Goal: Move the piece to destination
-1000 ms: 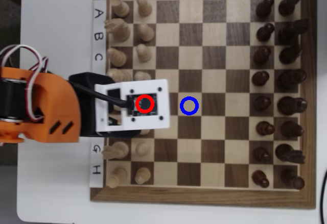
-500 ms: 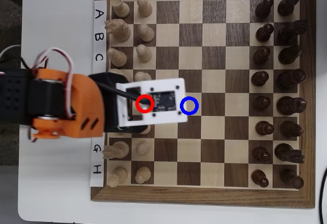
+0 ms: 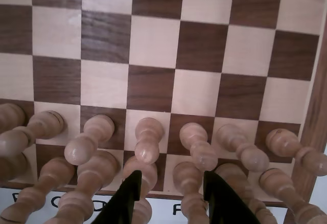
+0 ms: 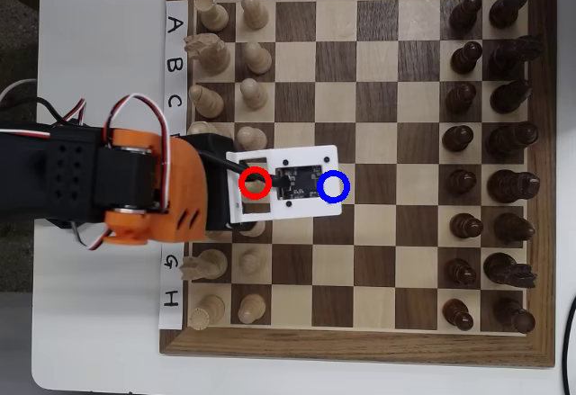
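gripper (image 3: 171,191) fingers spread wide over the piece (image 3: 148,141); neighbor pawns (image 3: 200,146) at 3 and 9 o'clock look easy to clip

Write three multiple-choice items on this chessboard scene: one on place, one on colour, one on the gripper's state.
1. In the overhead view, the blue ring lies where from the red ring? A left B right C above
2. The arm's housing is: A green B orange C white
3. The gripper is: A open B shut on a dark pawn C shut on a rook
B, blue sits right of red; B, the shell is orange; A, the wrist view shows its fingers apart.
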`<state>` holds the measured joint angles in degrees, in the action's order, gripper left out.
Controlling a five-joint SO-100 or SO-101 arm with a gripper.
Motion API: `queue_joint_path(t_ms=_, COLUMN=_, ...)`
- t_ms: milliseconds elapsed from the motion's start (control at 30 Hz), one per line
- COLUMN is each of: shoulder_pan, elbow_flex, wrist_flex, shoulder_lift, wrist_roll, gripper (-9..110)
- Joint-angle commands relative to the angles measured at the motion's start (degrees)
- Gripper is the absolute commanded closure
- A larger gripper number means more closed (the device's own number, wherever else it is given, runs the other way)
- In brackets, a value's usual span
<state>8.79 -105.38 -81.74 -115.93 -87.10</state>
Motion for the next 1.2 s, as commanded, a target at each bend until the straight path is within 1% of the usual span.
queue_joint_path(t_ms=0, shoulder_pan=-0.1, elbow_flex=-1.0, wrist_flex=-0.9, shoulder_lift=-0.2, wrist_roll=-0.4, gripper=85)
queue_joint_path(t_ms=233, shoulder_pan=-0.8, elbow_flex=-3.9, wrist_flex=-1.3, shoulder_lift=-0.3, wrist_roll=-0.4, gripper=84)
queue_joint_path(t_ms=867, shoulder_pan=-2.4, elbow_flex=-8.3, wrist_flex=7.8, shoulder_lift=2.0, wrist_roll=-1.1, gripper=84)
queue_joint_path(t_ms=1167, shoulder_pan=-2.8, elbow_flex=-9.7, wrist_flex=8.6, shoulder_lift=3.3, wrist_roll=-1.3, gripper=84)
